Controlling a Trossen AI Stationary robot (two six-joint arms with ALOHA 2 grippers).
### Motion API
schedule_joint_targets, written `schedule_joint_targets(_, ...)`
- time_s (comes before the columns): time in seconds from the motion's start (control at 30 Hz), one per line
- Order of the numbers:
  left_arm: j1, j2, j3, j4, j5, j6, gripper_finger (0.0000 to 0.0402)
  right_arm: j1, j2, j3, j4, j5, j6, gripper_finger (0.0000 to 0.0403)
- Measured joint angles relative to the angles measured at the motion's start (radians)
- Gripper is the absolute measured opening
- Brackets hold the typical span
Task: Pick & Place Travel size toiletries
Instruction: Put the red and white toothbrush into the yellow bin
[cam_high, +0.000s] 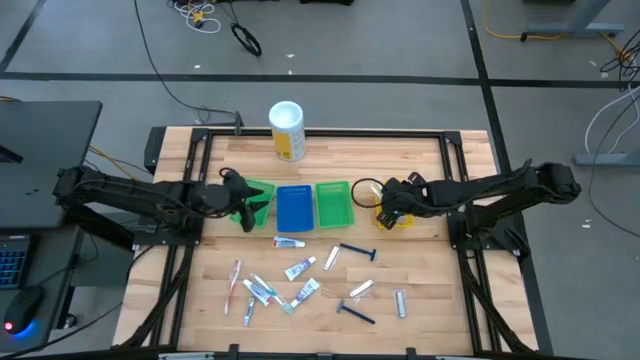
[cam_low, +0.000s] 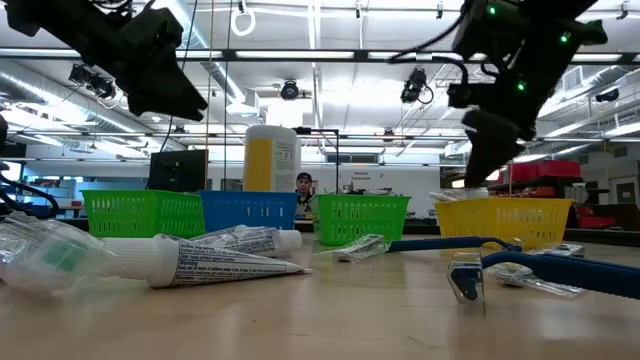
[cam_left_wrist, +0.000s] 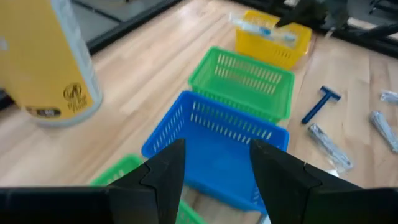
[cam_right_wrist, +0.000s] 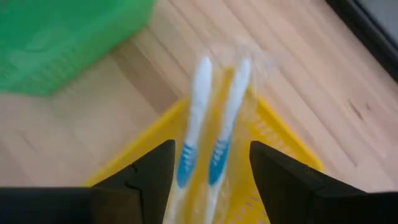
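Note:
Two white-and-blue toothbrushes in a clear wrap (cam_right_wrist: 211, 118) lie across the yellow tray (cam_right_wrist: 280, 143), one end sticking out past its rim (cam_left_wrist: 256, 26). My right gripper (cam_right_wrist: 211, 149) hovers open just above them, a finger on either side and a gap to each. My left gripper (cam_left_wrist: 214, 165) hangs open over the left green tray (cam_high: 262, 190), beside the blue tray (cam_left_wrist: 217, 137). Tubes (cam_high: 300, 268), razors (cam_high: 358, 251), a toothbrush (cam_high: 236, 280) and silvery tubes (cam_high: 400, 303) lie flat on the near half of the table.
A tall white-and-yellow canister (cam_high: 287, 130) stands at the far edge. The blue tray (cam_high: 294, 208) and the second green tray (cam_high: 334, 203) sit in a row between the grippers. A person (cam_low: 303, 183) shows far behind the table. Bare wood lies at the table's near right corner.

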Motion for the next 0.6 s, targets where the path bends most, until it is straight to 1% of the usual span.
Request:
schedule_joint_targets(0.13, 0.000, 0.000, 0.000, -0.041, 0.029, -0.048, 0.0187, 0.001, 0.000, 0.053, 0.002, 0.000, -0.011, 0.0218)
schedule_joint_targets(0.27, 0.000, 0.003, 0.009, -0.067, 0.069, -0.091, 0.0187, 0.001, -0.001, 0.071, 0.035, 0.000, -0.029, 0.0218)
schedule_joint_targets(0.33, -0.006, 0.019, 0.051, -0.128, 0.076, -0.109, 0.0187, 0.001, -0.001, 0.071, 0.060, -0.001, -0.054, 0.0218)
schedule_joint_targets(0.4, -0.022, 0.047, 0.104, -0.229, 0.054, -0.114, 0.0187, 0.001, -0.001, 0.071, 0.075, -0.001, -0.063, 0.0218)
schedule_joint_targets(0.5, -0.052, 0.115, 0.203, -0.357, 0.032, -0.127, 0.0187, 0.001, -0.001, 0.071, 0.087, -0.001, -0.063, 0.0218)
schedule_joint_targets(0.6, -0.085, 0.196, 0.295, -0.457, 0.043, -0.158, 0.0187, 0.001, -0.001, 0.071, 0.091, -0.001, -0.063, 0.0218)
